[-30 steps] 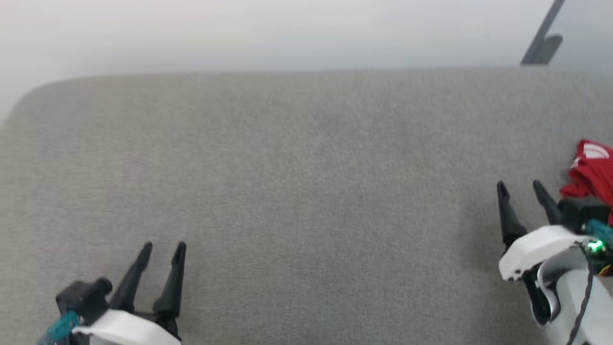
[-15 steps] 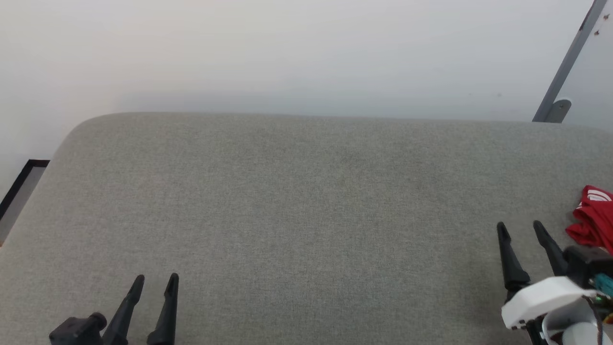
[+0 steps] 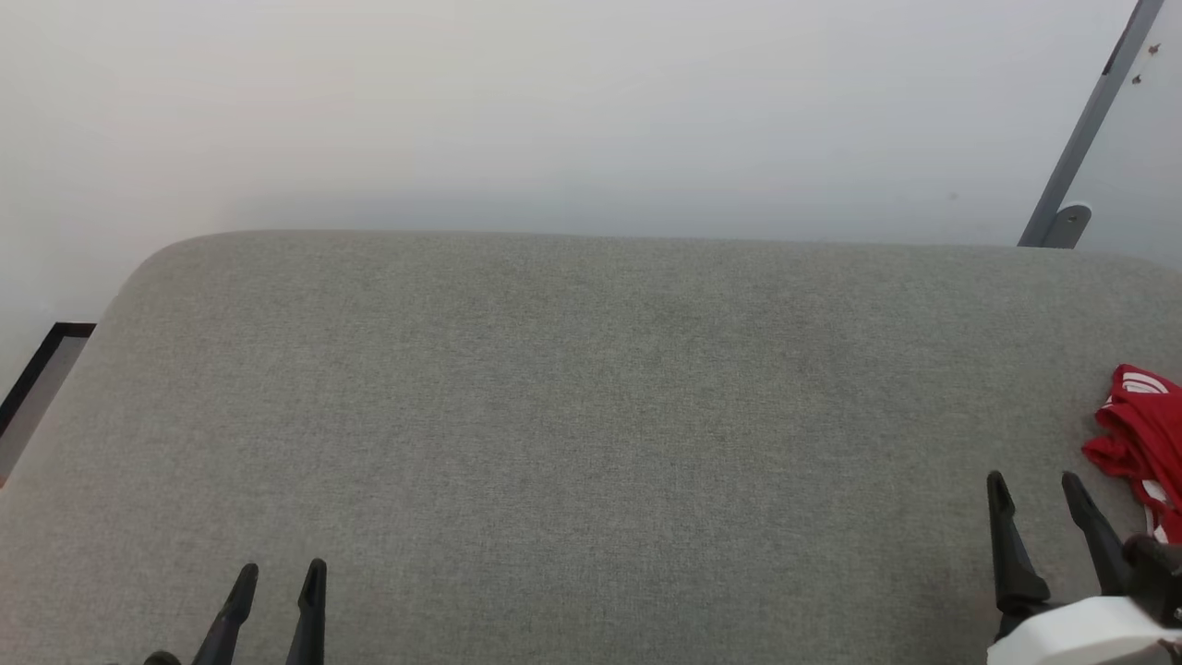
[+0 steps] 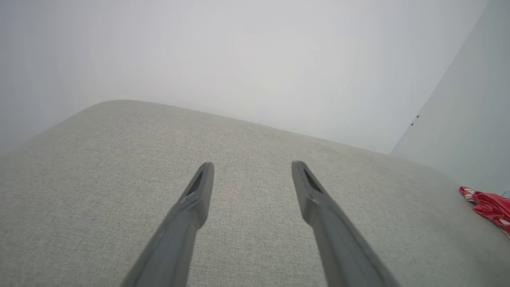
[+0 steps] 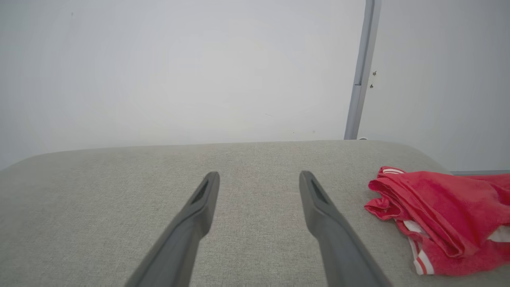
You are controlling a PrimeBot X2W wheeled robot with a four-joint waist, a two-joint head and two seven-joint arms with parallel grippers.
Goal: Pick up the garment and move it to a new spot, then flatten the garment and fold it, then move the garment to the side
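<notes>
Nearest, the left hand point(image 3: 282, 574) sits at the near left, its fingers apart and empty. The right hand point(image 3: 1034, 488), at the near right, is likewise spread and holds nothing. The garment point(image 3: 1138, 434) lies bunched just right of it, at the right end of the bench point(image 3: 554, 388). To pick it up well, I would swing right and pinch a thick fold, not the trim. Leftward the bench offers wide room. Its rounded far edge meets the wall point(image 3: 554, 111).
</notes>
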